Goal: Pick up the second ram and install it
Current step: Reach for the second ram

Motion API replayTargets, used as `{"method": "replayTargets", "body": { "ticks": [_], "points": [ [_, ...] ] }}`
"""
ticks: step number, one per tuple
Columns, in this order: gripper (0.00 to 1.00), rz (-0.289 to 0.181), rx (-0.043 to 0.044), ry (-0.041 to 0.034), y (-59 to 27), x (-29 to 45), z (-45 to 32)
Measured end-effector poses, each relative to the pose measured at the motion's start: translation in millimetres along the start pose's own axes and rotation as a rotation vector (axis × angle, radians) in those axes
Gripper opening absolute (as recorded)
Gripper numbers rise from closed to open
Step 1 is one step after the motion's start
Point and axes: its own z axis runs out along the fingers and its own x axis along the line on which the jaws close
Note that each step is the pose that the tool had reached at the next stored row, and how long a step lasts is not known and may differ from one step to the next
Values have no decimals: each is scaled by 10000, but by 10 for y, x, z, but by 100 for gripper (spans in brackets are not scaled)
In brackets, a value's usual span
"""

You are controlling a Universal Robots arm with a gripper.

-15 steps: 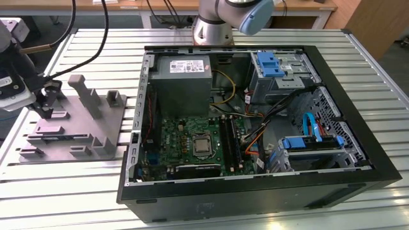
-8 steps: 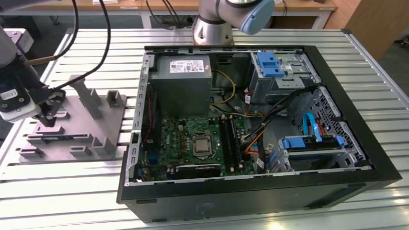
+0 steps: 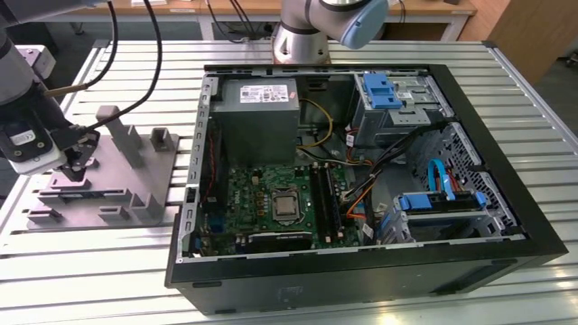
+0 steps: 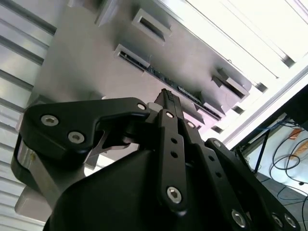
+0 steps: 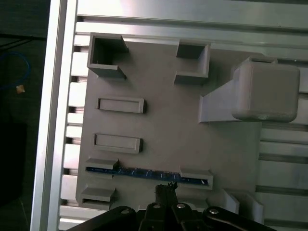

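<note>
In the exterior view I have the gripper (image 3: pixel 80 164) over the grey fixture (image 3: pixel 135 159), at 9 o'clock from the case (image 3: pixel 361 271). The jaws look drawn together, holding nothing. The ram (image 5: pixel 144 173) stands on edge in the fixture, just beside the fingertips (image 5: pixel 166 188).

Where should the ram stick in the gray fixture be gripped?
Pinch the ram stick across its flat faces at mid-length, coming down from above: it stands on edge in the gray fixture, whose brackets flank both ends and leave the middle exposed.
</note>
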Motion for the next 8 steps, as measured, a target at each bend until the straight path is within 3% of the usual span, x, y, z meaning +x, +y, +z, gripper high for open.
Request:
{"method": "replayTargets", "body": {
  "ticks": [8],
  "points": [
    [10,905,-31,-27,-3,7,95]
  ]
}}
